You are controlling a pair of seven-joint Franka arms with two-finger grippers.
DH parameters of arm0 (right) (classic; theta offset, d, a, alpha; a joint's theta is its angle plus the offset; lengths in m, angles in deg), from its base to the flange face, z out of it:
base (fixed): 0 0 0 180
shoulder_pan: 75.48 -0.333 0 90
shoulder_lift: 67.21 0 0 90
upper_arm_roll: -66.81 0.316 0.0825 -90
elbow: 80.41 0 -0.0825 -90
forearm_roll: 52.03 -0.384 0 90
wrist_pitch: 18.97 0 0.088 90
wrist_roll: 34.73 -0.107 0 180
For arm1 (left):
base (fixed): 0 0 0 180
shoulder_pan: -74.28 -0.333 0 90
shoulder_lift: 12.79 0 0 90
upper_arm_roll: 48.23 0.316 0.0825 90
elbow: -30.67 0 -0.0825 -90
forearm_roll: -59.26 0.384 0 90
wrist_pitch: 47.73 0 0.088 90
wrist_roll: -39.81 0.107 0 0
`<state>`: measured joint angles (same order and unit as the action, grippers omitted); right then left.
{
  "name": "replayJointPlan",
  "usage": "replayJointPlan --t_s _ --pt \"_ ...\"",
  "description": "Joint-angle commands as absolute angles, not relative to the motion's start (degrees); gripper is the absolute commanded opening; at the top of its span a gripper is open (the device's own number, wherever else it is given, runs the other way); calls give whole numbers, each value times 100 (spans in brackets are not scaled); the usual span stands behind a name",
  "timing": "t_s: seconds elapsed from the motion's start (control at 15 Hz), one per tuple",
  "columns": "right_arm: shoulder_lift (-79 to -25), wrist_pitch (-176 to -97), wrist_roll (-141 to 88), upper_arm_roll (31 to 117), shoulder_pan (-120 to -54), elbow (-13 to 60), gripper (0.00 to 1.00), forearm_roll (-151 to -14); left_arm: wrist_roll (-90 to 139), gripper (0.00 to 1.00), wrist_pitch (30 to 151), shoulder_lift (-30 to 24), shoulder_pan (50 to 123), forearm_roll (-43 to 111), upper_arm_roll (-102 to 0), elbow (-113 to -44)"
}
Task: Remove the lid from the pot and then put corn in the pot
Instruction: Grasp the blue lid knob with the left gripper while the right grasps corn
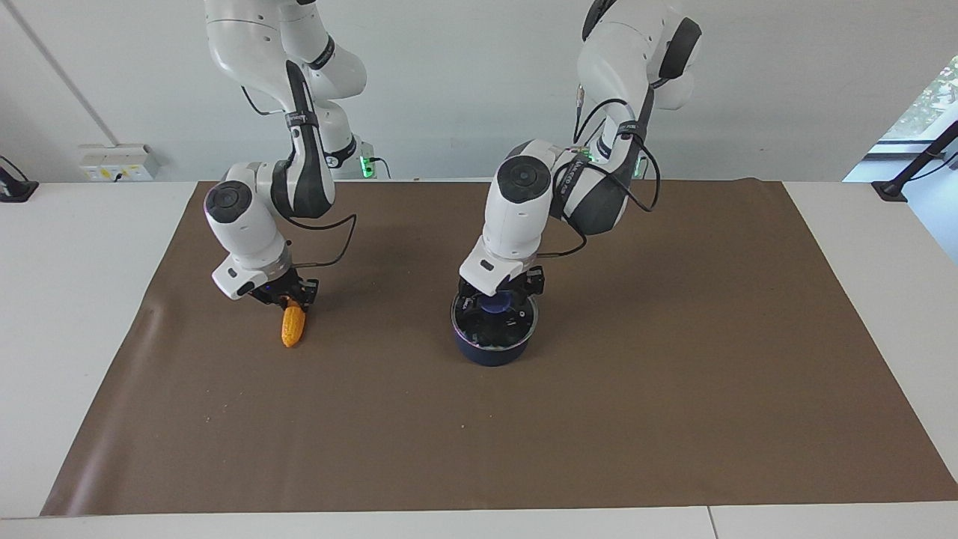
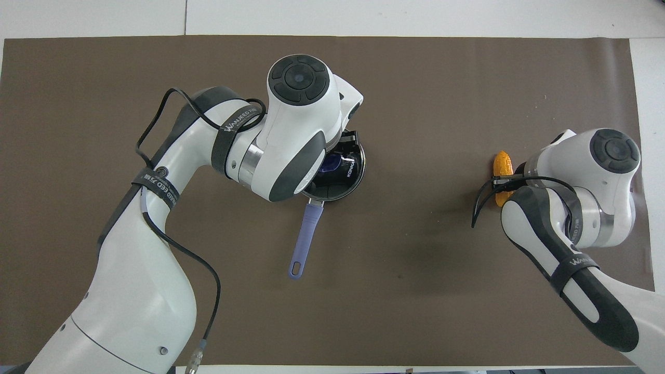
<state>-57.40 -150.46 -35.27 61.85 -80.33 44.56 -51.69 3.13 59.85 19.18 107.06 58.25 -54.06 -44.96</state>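
1. Sitting on the brown mat [image 1: 673, 389] near the middle of the worktop [image 1: 75, 299] is the small dark navy saucepan, the pot [image 1: 490, 352], with the round clear glass lid [image 1: 516, 323] on it
2. Only the overhead view shows the pot's long blue-purple handle [image 2: 306, 236], which points toward the robots; in the facing view the pot body hides it
3. The left hand [image 1: 500, 293] is down on the lid's blue-purple knob [image 1: 495, 304], its fingers spread either side of the knob and not clenched on it
4. From above, the left arm's white wrist covers most of that hand; just one dark finger [image 2: 351, 138] and a slice of the knob show past it
5. The small yellow-orange corn cob [image 1: 292, 326] lies on the mat toward the right arm's end of the worktop, well apart from the pot
6. The right hand [image 1: 288, 299] is clenched on the middle of the corn, and the tapered end points away from the robots
7. The facing view shows that grip and only the cob's tapered end; the overhead view shows both ends of the corn, with the right hand across its middle
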Motion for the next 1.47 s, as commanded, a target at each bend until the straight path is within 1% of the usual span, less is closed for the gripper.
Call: replayJointPlan --t_s 0.0,0.33,0.47,0.67,0.87,1.0,1.07,1.2,1.4 --pt "-5745 -14520 -3359 6224 -7996 4080 0 -5195 307 99 6161 1876 10812 5926 -5324 -4632" --pt "-5763 -13922 -3359 6233 -8049 3614 0 -5125 307 82 6160 1868 10855 5926 -5315 -4658" --pt "-5771 -13571 -3368 6224 -8102 3325 0 -5124 307 70 6178 1868 10856 5926 -5315 -4667" --pt "-5780 -12973 -3368 6215 -7997 2928 0 -4985 307 48 6169 1868 10864 5918 -5324 -4667" --pt "-5798 -12848 -3376 6180 -7953 2866 0 -4949 307 25 6152 1868 10864 5918 -5324 -4659" --pt "-5781 -12927 -3359 6180 -7900 2822 0 -4922 298 3 6038 1859 10856 5839 -5324 -4597" --pt "-5772 -12997 -3376 6198 -7917 2822 0 -4940 298 0 5942 1824 10847 5812 -5350 -4571" --pt "-5754 -13007 -3403 6268 -8040 2735 0 -4940 298 0 5705 1736 10821 5707 -5359 -4492" --pt "-5710 -12849 -3639 6347 -8408 2332 0 -5028 307 0 5379 1368 10689 5479 -5289 -4492"
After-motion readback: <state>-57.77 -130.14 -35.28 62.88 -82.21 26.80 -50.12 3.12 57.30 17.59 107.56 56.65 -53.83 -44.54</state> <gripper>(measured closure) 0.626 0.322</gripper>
